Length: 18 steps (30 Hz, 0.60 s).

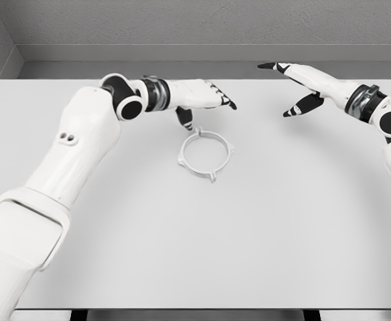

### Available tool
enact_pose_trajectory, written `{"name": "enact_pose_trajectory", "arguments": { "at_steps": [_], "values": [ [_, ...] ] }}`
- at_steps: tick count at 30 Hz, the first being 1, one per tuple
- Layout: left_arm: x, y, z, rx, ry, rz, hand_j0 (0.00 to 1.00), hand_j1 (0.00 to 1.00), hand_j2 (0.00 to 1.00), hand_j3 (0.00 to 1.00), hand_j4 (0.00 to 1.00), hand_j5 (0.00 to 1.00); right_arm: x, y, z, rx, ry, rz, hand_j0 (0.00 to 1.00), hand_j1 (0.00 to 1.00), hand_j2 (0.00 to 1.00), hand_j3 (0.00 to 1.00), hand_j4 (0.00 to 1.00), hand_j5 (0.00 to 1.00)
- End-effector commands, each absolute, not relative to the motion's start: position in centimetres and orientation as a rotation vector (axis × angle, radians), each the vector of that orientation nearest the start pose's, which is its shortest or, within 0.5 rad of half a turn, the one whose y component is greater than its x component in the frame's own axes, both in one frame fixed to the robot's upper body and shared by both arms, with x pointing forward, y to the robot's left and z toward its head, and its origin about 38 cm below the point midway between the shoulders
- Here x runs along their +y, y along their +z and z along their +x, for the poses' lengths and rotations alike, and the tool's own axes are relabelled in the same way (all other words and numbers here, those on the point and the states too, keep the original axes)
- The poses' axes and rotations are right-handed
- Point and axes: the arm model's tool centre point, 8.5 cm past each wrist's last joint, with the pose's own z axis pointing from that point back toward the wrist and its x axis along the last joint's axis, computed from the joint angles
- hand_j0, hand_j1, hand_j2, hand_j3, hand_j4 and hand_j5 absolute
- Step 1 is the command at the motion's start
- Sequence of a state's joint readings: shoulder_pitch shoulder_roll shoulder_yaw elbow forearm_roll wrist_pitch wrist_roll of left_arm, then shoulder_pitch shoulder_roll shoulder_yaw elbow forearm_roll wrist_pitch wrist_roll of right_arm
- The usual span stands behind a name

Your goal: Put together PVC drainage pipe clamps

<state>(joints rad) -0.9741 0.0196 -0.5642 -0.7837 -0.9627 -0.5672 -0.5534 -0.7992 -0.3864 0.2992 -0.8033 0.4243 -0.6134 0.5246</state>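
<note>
Clamp ring (207,155) lying flat on table (282,234), about at centre, toward the far half. Thin white hoop with small lugs around the rim; probably light, stiff, smooth plastic, likely to skid if nudged sideways. Best purchase judged at a lug or by pinching across the thin band. Left hand (202,97) just beyond the far rim, fingers extended, thumb pointing down near the ring, grasping nothing. Right hand (301,83) far right, well apart, fingers spread, released. Wide bare surface near and right of ring; far table edge close behind both hands.
</note>
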Motion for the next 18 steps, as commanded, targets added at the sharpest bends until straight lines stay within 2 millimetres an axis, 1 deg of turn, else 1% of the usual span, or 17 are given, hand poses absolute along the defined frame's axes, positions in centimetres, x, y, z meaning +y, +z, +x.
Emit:
{"name": "enact_pose_trajectory", "arguments": {
  "at_steps": [1,3,7,14,17,18],
  "values": [
    [6.0,18.6,54.7,-1.363,-2.122,0.461,0.99,0.99,0.99,0.99,0.99,0.99,-30.1,18.9,53.7,-1.573,1.45,-0.306,1.0,1.0,1.0,1.0,1.0,1.0],
    [6.5,18.4,55.2,-1.356,-2.07,0.485,1.0,1.0,1.0,1.0,1.0,1.0,-30.1,18.9,53.7,-1.573,1.45,-0.306,1.0,1.0,1.0,1.0,1.0,1.0],
    [7.2,18.3,55.3,-1.354,-2.067,0.496,1.0,1.0,1.0,1.0,1.0,1.0,-30.1,18.9,53.6,-1.571,1.452,-0.306,1.0,1.0,1.0,1.0,1.0,1.0],
    [6.8,17.4,54.6,-1.345,-2.131,0.476,1.0,1.0,1.0,1.0,1.0,1.0,-30.1,18.8,53.6,-1.57,1.454,-0.305,1.0,1.0,1.0,1.0,1.0,1.0],
    [6.8,17.4,54.7,-1.344,-2.13,0.477,1.0,1.0,1.0,1.0,1.0,1.0,-30.1,18.8,53.6,-1.569,1.453,-0.303,1.0,1.0,1.0,1.0,1.0,1.0],
    [6.7,17.1,54.5,-1.34,-2.133,0.469,1.0,1.0,1.0,1.0,1.0,1.0,-30.1,18.8,53.6,-1.569,1.453,-0.303,1.0,1.0,1.0,1.0,1.0,1.0]
  ]
}}
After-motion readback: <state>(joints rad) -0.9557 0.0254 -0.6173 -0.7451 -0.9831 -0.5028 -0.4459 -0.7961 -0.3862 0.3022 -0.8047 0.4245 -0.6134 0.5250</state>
